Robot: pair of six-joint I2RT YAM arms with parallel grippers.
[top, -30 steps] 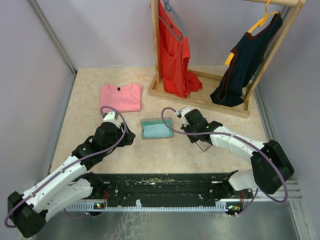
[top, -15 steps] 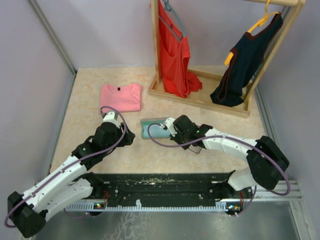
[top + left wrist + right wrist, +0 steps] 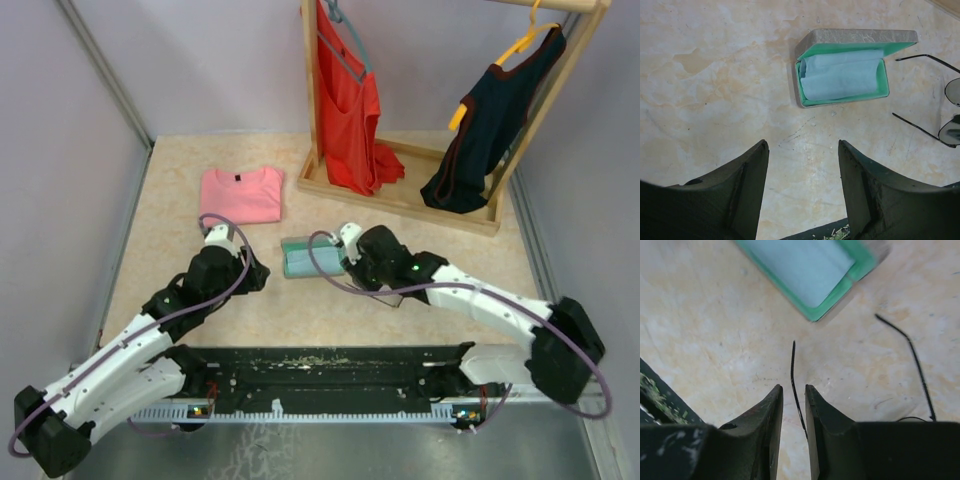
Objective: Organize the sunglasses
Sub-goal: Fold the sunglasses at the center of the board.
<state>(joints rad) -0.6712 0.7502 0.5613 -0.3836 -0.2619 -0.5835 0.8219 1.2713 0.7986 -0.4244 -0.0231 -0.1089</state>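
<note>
The sunglasses (image 3: 951, 95) lie on the table right of the open grey case (image 3: 855, 37), with their thin dark arms unfolded. A light blue cloth (image 3: 840, 80) fills the case's green lining. My right gripper (image 3: 793, 390) hovers low over the glasses and is narrowly open. One slim arm (image 3: 792, 365) of the sunglasses lies on the table below its fingers, unpinched. The other arm (image 3: 912, 355) lies to the right. The left gripper (image 3: 801, 150) is open and empty over bare table, near the case's front. From above, the right gripper (image 3: 362, 268) sits beside the case (image 3: 298, 258).
A folded pink shirt (image 3: 241, 192) lies at the back left. A wooden clothes rack (image 3: 400, 195) with a red top (image 3: 348, 110) and a dark top (image 3: 480, 130) stands at the back right. A black rail (image 3: 330, 365) runs along the near edge.
The right gripper swung left toward the case and rose a little, and its jaws parted slightly. The left arm has stayed put.
</note>
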